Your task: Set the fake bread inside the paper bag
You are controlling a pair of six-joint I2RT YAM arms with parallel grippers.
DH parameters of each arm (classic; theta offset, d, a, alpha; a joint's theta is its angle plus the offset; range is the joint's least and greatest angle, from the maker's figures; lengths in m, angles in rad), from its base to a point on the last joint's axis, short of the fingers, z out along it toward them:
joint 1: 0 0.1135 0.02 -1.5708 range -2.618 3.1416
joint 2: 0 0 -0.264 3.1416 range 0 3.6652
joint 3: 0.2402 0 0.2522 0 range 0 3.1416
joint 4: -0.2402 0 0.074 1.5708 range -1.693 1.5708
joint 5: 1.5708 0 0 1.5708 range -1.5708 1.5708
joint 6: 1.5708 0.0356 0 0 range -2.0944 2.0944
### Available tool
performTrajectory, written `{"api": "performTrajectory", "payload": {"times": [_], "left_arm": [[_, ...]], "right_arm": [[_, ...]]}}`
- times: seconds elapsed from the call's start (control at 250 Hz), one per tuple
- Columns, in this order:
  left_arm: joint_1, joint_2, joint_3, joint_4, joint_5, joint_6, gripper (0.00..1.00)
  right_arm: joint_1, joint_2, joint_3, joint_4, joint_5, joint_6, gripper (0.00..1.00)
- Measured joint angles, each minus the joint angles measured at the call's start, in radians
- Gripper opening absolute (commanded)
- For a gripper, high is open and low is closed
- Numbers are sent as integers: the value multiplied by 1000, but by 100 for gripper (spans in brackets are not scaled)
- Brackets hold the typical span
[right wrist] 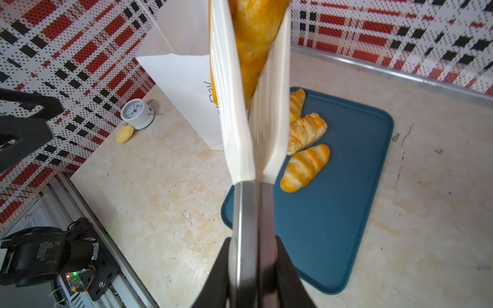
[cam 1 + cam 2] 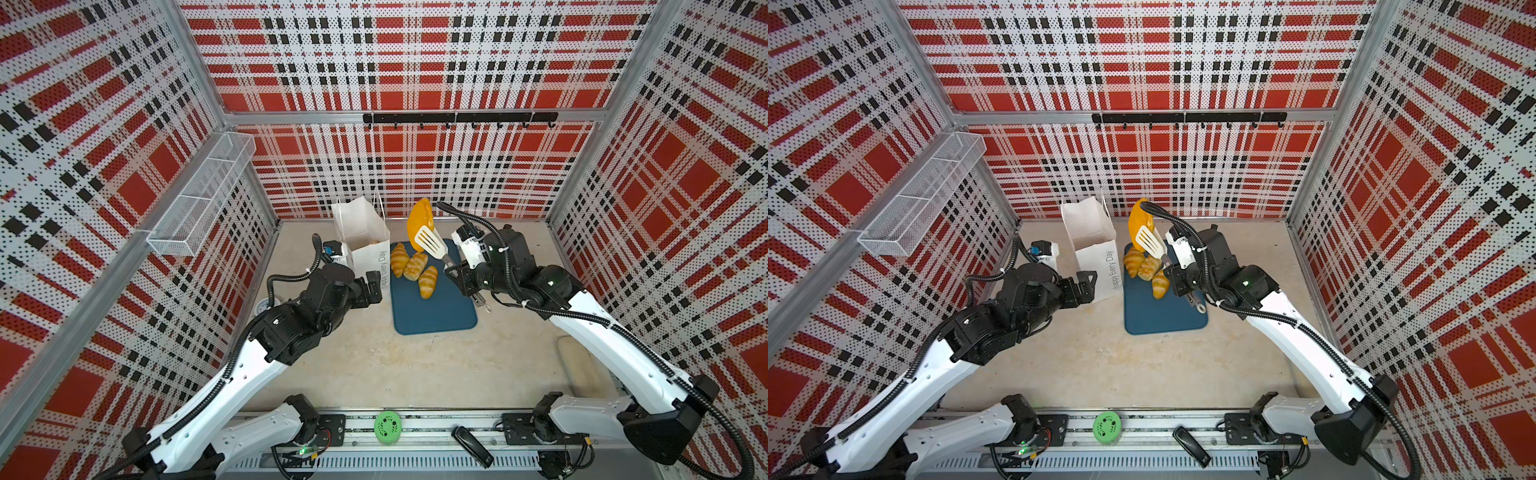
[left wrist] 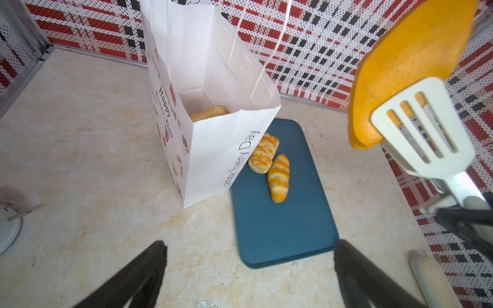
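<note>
Right wrist: tray [image 1: 346, 226] w/ 3 breads [image 1: 305, 168]

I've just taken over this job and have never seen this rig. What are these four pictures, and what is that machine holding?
It is a two-armed tabletop robot. Two pictures look down on the scene from overhead; the other two come from a camera on each wrist. The right hand is shut on white tongs, which pinch a golden bread raised near the open paper bag. The left hand is open and empty beside the bag. Three pastries lie on the teal tray; one piece is in the bag. An alarm clock and a pale bun sit apart on the table.
</note>
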Motion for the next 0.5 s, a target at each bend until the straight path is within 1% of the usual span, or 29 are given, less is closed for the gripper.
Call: {"api": "performTrajectory", "payload": {"times": [0.292,0.5], "left_arm": [[77,-28,5,-21,18,6,99],[137,-63,4,-41,47,6,99]], "right_arm": [[111,57,109,-4,58,-66,24],[156,159,211,-11,80,-99,24]]}}
